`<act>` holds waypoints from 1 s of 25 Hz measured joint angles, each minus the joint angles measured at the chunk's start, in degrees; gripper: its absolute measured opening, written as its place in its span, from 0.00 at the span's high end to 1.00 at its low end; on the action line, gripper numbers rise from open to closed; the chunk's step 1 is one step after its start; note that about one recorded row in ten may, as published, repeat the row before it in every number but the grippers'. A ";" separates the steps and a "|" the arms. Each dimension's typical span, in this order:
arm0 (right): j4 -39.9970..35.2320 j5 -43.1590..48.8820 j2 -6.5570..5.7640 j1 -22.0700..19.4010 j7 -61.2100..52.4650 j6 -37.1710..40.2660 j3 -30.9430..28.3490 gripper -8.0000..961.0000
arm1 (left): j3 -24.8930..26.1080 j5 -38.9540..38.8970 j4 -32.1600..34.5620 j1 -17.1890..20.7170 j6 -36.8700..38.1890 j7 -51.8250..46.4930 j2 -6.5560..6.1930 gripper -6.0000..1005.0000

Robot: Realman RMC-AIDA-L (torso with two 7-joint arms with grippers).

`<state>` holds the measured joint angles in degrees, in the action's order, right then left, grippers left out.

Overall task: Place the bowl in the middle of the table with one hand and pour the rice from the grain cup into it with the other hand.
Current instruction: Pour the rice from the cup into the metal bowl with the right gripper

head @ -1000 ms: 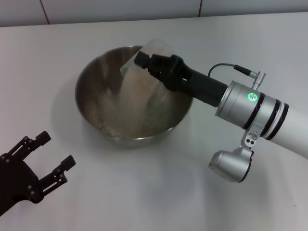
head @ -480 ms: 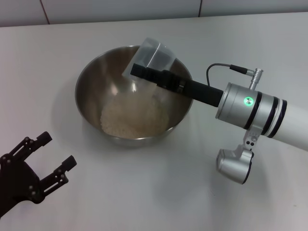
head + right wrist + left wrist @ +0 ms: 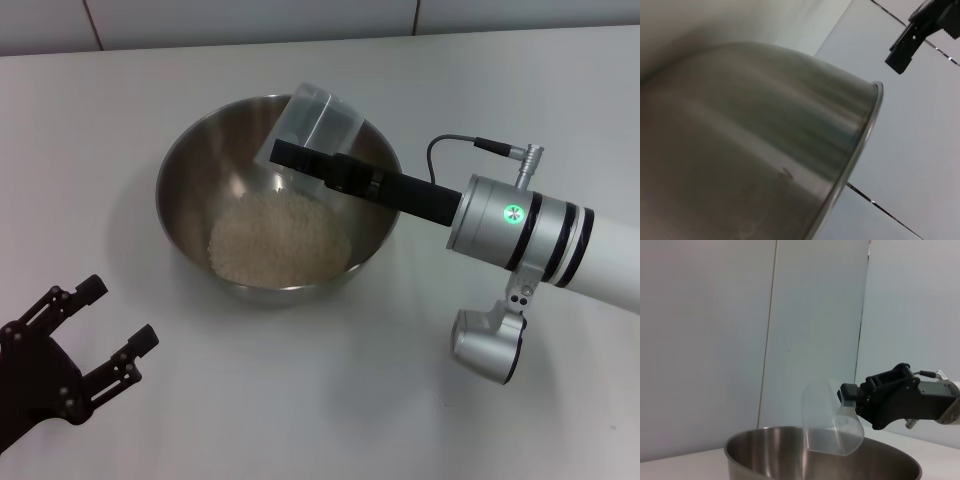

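The bench [image 3: 480, 90] is a plain white, matte surface that fills nearly the whole head view, smooth and bare around the things on it. Along its far edge rises a wall of large pale tiles [image 3: 250, 20], split by thin dark grout lines. In the left wrist view the same wall stands as tall light-grey panels behind the work.

The bowl [image 3: 190, 170] sits on the bench, directly beneath the right hand [image 3: 300, 158]. That hand reaches in over the bowl's rim from the right arm's side, its dark fingers clamped on the grain cup [image 3: 315, 118]. The cup is tipped over, its mouth angled down toward the inside of the bowl, and it looks empty and clear. The rice [image 3: 278, 238] lies below the hand as a loose pale mound on the bowl's bottom.

The left hand [image 3: 95, 335] hangs low over the bench on the near side, well apart from the bowl and from the right hand, its black fingers spread wide and gripping nothing.

The right wrist view shows the bowl's brushed steel wall [image 3: 790, 130] close up, with white bench and tile seams past the rim.
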<state>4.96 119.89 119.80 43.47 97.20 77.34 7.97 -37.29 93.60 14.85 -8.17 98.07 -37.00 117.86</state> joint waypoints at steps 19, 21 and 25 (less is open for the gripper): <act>12.90 -1.07 -0.03 -4.77 -66.11 -7.36 -17.94 0.96 | -0.06 0.10 0.00 0.00 0.21 -0.39 0.00 0.19; 12.82 -1.04 -0.04 -4.76 -70.99 -7.67 -17.95 0.96 | -0.07 0.10 0.00 -0.03 0.24 -0.44 0.00 0.19; 12.68 -0.76 -0.34 -4.79 -87.56 -7.51 -17.86 0.96 | -0.07 0.10 0.05 -0.03 0.36 -0.50 0.00 0.19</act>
<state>17.63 119.13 119.46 38.68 9.64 69.83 -9.89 -37.35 93.70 14.90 -8.21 98.43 -37.50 117.86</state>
